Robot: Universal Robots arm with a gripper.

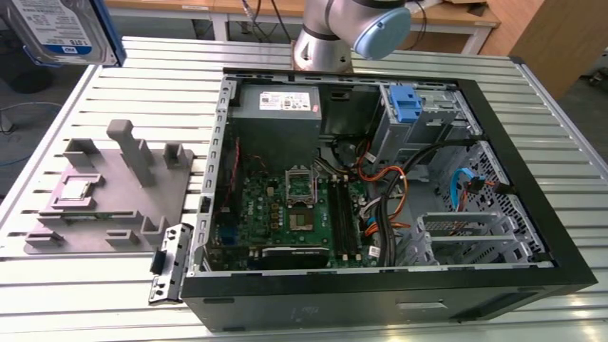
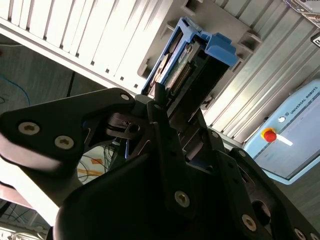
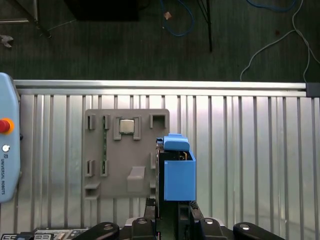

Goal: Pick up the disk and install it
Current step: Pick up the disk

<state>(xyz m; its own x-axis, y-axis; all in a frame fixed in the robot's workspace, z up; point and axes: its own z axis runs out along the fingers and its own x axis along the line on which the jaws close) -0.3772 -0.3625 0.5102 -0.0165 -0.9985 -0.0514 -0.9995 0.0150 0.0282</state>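
Blue-framed disk [image 3: 177, 175] clamped in pincer [image 3: 172, 212], high over grey fixture [image 3: 127, 150].

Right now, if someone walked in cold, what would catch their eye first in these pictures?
The open computer case lies on the slatted table with its circuit board and cables exposed. At the exterior view's upper left, the disk in its blue frame hangs in the air, and in the first wrist view the gripper is clamped on it. A grey tray sits on the table at the exterior view's left of the case.
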